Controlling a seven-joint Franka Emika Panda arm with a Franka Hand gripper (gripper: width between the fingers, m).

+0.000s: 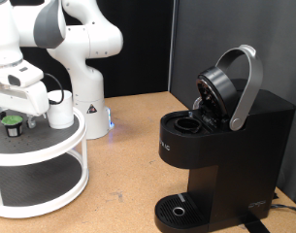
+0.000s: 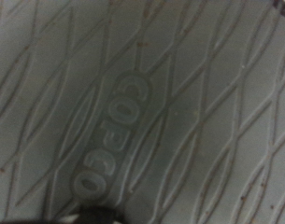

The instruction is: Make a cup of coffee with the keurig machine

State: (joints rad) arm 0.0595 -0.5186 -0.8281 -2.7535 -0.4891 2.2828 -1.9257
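Observation:
The black keurig machine [image 1: 235, 146] stands at the exterior view's right with its silver-grey lid handle [image 1: 246, 83] raised and the pod chamber [image 1: 186, 124] open. The white cup [image 1: 60, 107] stands on the top tier of a round white stand [image 1: 65, 146] at the left. A green-topped pod [image 1: 9, 122] sits on the same tier. My gripper [image 1: 23, 109] hangs low over that tier, right over the pod. The wrist view shows only the tier's grey patterned mat [image 2: 142, 103], very close, marked COPCO. No pod or cup shows there.
The white robot base [image 1: 87, 107] stands behind the stand. The stand has a lower tier [image 1: 41, 180]. The wooden table [image 1: 128, 175] lies between stand and machine. The machine's round drip base [image 1: 177, 209] faces the table's front.

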